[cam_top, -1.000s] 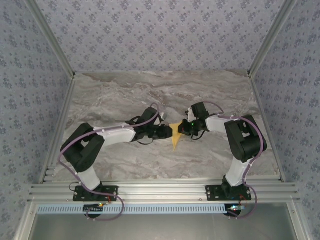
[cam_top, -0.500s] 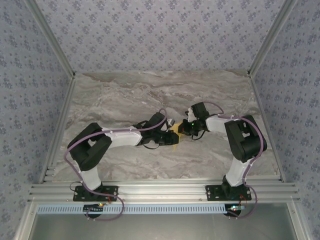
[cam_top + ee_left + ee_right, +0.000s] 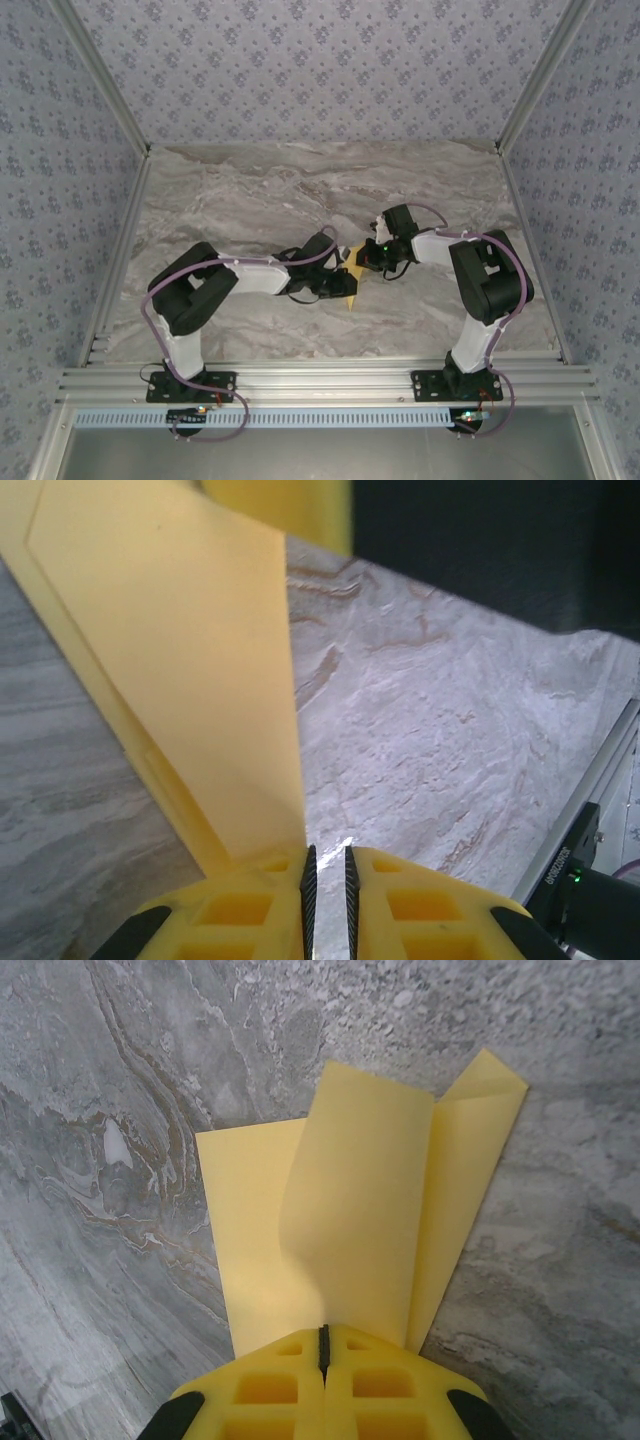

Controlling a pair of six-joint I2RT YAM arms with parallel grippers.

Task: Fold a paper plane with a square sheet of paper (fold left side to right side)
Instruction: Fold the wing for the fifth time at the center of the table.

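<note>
Pinching one sheet (image 3: 360, 1210) edge, right jaws sit amid bare table (image 3: 120, 1090).

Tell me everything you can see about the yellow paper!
The thin yellow-orange sheet of paper looks plain and smooth, and it is partly folded with sharp creases. It lies on the grey marbled table, between the two arms. One flap curls up off the flat layer into the right arm's yellow fingers, which are shut on it. A pointed corner sticks out beside that flap. Another raised layer runs down to the left arm's yellow fingers, which are nearly closed. They don't pinch it yet.
</note>
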